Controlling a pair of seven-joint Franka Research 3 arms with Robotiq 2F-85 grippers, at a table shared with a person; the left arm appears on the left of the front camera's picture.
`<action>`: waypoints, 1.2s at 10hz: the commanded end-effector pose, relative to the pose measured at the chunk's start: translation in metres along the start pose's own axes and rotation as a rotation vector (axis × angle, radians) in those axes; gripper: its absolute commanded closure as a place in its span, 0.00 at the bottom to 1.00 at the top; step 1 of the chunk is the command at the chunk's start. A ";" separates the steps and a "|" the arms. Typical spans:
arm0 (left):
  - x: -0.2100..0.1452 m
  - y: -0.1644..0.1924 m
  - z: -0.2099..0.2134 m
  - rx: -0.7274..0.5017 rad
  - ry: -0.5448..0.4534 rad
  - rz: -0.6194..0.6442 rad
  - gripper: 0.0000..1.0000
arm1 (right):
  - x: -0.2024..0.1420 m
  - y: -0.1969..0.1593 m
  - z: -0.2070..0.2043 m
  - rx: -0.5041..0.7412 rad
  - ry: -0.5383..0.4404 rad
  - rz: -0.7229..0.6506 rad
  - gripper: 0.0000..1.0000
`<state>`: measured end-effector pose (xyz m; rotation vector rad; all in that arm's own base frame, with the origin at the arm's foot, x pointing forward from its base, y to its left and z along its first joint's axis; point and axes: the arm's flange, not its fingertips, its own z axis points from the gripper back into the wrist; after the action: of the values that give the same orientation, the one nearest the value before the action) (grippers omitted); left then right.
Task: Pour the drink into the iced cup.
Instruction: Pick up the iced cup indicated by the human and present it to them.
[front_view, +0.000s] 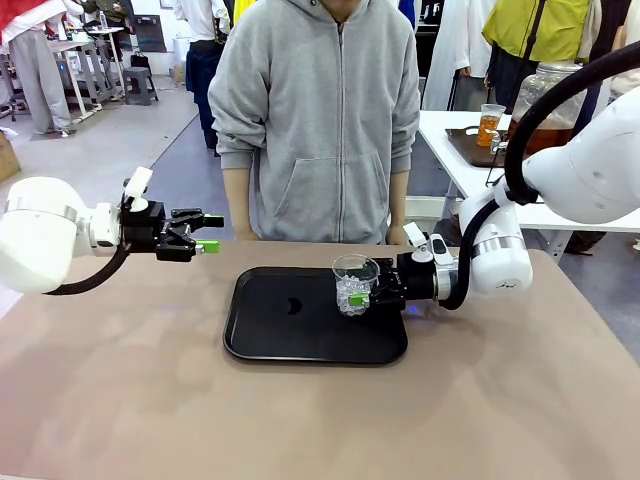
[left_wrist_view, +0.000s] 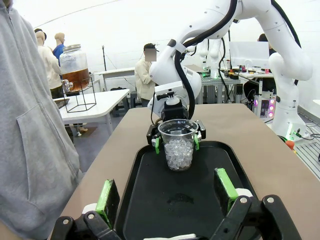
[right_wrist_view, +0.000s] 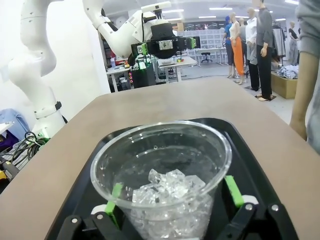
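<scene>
At frame centre, on the tray (front_view: 260, 340), the iced cup (front_view: 355, 275) is standing between the wide-open fingers of my right gripper (front_view: 360, 297), not clamped. My left gripper (front_view: 200, 236) is hovering open and empty at middle left. I think I am securing the cup. Next I am needing the drink (front_view: 490, 127), which is sitting upper right.

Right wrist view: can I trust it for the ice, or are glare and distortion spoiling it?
Right wrist view: cup looms close, wide-angle stretched, ice crisp, faint rim glints; left wrist view: cup sharp, wall behind washed out white; front view: even light.
</scene>
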<state>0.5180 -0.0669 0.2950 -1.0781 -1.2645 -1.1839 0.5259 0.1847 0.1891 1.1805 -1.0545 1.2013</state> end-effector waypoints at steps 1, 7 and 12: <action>0.002 0.000 -0.001 -0.003 -0.006 0.000 0.00 | 0.003 -0.004 -0.006 0.004 -0.031 -0.033 0.18; 0.002 0.000 -0.001 -0.003 -0.006 0.000 0.00 | 0.020 -0.003 0.001 0.019 -0.072 -0.025 0.18; 0.002 0.000 -0.001 -0.003 -0.006 0.000 0.00 | 0.102 -0.009 0.009 0.055 -0.106 0.036 0.18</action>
<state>0.5180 -0.0669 0.2949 -1.0782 -1.2644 -1.1838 0.5394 0.1855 0.2768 1.2609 -1.1399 1.2139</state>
